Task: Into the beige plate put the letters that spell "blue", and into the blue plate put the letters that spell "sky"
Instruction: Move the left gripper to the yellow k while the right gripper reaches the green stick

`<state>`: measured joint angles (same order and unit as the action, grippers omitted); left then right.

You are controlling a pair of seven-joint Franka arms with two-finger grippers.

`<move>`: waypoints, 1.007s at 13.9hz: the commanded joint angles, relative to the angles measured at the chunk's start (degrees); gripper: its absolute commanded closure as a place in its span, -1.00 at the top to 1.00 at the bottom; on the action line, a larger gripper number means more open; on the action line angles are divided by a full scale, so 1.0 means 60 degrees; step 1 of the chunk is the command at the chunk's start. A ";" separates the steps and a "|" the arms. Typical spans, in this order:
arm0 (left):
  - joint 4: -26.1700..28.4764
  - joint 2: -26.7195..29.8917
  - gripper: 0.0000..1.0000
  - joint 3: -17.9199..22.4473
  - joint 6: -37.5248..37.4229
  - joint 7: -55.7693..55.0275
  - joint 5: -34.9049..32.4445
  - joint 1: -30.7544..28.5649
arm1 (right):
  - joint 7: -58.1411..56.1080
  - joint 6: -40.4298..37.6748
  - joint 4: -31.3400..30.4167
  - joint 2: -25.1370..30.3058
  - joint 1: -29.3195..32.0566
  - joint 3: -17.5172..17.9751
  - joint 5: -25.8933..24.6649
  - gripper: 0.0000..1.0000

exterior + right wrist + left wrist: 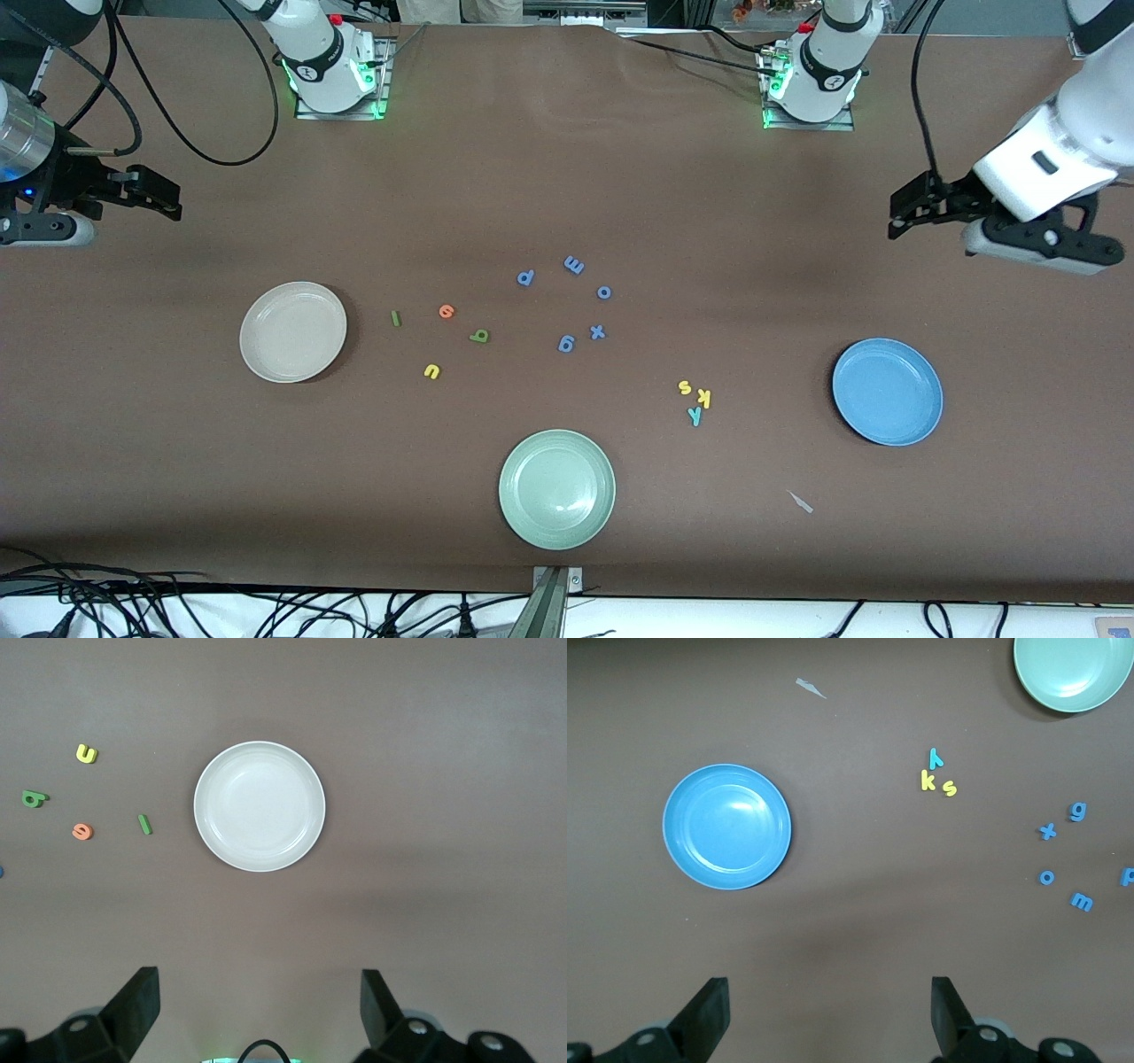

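Three plates sit on the brown surface (pixel 567 159): the beige plate (pixel 293 331), the blue plate (pixel 887 391) and a pale green plate (pixel 556 488) nearest the front camera, with twelve foam letters. The four letters that spell "blue" (pixel 438 337) lie just beside the beige plate, toward the middle, below the raised right end effector (pixel 257 1010), its fingers spread and holding nothing. The three letters that spell "sky" (pixel 695 399) cluster near the blue plate under the left end effector (pixel 828 1014), likewise spread; five blue letters (pixel 571 306) lie between the groups.

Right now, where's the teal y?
In the front view, the teal y lies just nearer the camera than the yellow s and k, between the green plate and blue plate.
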<state>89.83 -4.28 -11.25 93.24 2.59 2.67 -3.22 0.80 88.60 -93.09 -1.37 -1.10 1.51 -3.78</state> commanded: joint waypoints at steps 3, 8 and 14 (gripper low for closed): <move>0.0146 0.0537 1.00 0.0146 -0.0158 0.0037 0.0083 -0.0151 | 0.0087 -0.0133 0.0149 -0.0049 0.0022 0.0013 0.0176 1.00; 0.0321 0.0450 1.00 0.0381 -0.0291 0.0022 0.0053 -0.0240 | 0.0087 -0.0148 0.0149 -0.0049 0.0022 0.0013 0.0176 1.00; 0.1741 -0.1011 1.00 0.0190 0.2941 0.0052 0.0755 0.0637 | 0.0087 -0.0133 0.0120 -0.0049 0.0022 0.0013 0.0176 1.00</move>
<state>98.09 -6.90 -10.26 105.23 2.59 4.93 -0.95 0.80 88.52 -93.08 -1.54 -1.10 1.51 -3.78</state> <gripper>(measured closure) 0.000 0.000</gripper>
